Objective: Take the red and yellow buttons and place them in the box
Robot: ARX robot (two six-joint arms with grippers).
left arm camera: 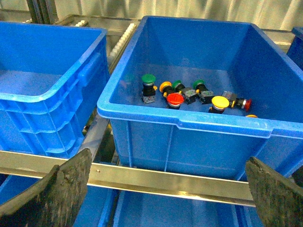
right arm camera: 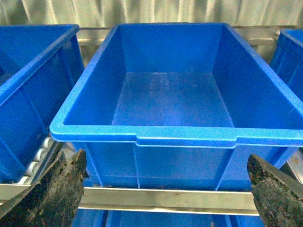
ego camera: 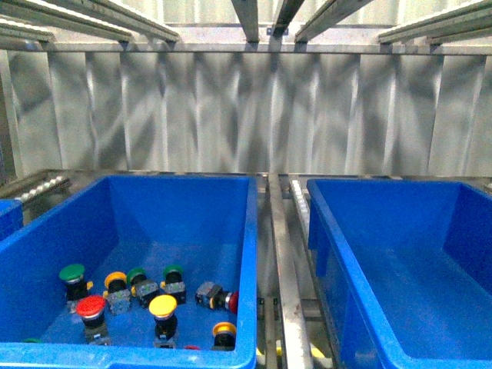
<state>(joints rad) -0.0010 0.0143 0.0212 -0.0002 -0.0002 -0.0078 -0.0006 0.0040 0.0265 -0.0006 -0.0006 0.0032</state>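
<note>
At the left claw [left arm camera: 168, 158]: spread wide open, two dark fingers [left arm camera: 57, 191] far apart, gripping nothing. Just past it, a silver rail [left arm camera: 165, 182]. Behind the rail, a blue bin [left arm camera: 189, 124] with the red and yellow buttons [left arm camera: 175, 98] on its floor, mixed with green buttons [left arm camera: 148, 79]. At the right claw [right arm camera: 166, 156]: spread just as wide, gripping nothing too. Past it, a second silver rail [right arm camera: 165, 198], then the box [right arm camera: 142, 137], deep and blue, smooth floor showing.

Seen from the front: the bin at 7 o'clock, the box at 4 o'clock, a metal strip [ego camera: 280, 254] between them. All the buttons in the bin, well apart from the box. On the bin floor, taken as a clock face: near the middle, a yellow button [ego camera: 162, 306], standing up. At 9 o'clock, a red button [ego camera: 91, 306], standing up too. At 3 o'clock, a tipped red button [ego camera: 231, 301], lying on its side, cap toward the box. At 4 o'clock, a second yellow button [ego camera: 224, 330], close to the near wall. At 10 o'clock, a third yellow button [ego camera: 115, 279], between two green ones.
</note>
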